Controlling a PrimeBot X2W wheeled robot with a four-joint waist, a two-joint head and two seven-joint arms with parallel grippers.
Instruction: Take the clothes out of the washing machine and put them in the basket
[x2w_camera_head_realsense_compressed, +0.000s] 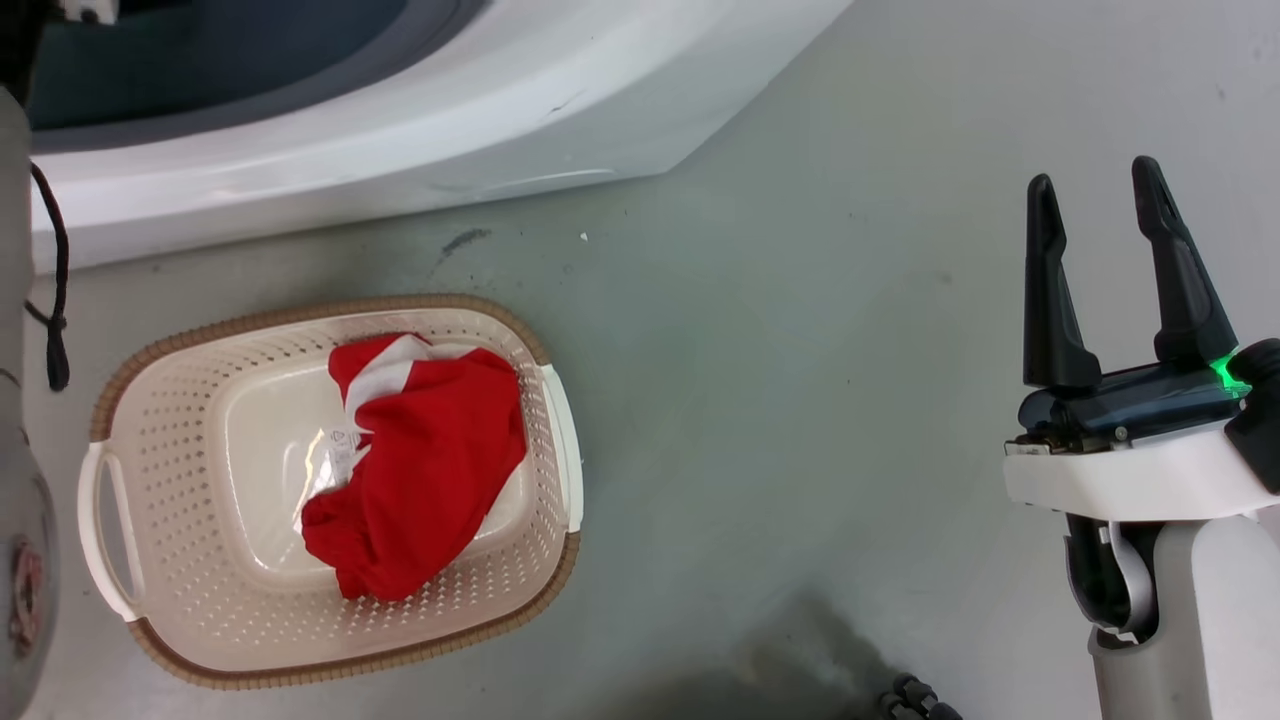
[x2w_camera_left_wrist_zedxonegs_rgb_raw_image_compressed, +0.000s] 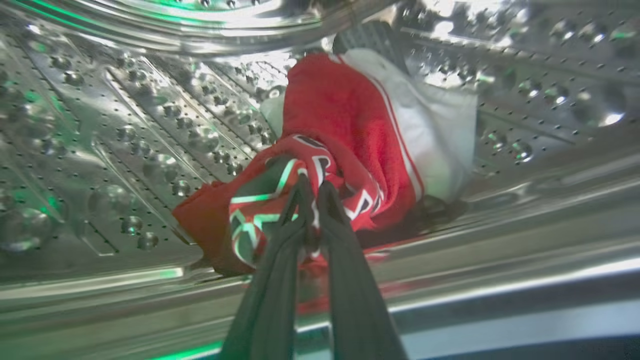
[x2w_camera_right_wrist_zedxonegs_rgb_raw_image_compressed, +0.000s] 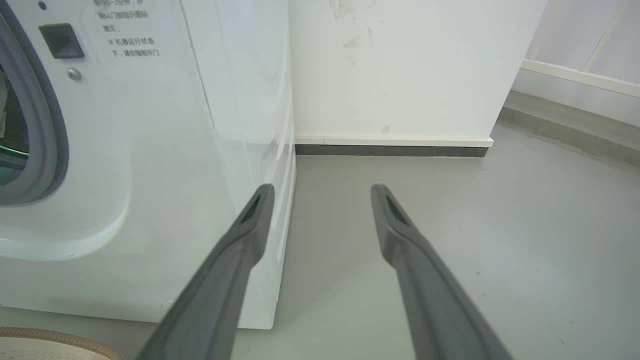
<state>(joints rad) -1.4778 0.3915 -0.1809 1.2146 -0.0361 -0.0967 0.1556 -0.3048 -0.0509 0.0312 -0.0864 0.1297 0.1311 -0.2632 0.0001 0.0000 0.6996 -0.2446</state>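
Observation:
Inside the steel drum of the washing machine, my left gripper is shut on a fold of the clothes, a red jersey with white trim and black-and-white lettering. In the head view the cream basket with a brown rim stands on the floor below the white washing machine and holds one red garment. My right gripper hangs open over bare floor at the right, nothing between its fingers. The right wrist view has the right gripper open beside the washing machine front.
A white wall with a dark skirting stands behind the machine's right side. Grey floor spreads between the basket and my right arm. A black cable hangs at the left edge. The basket's rim peeks in at the bottom left.

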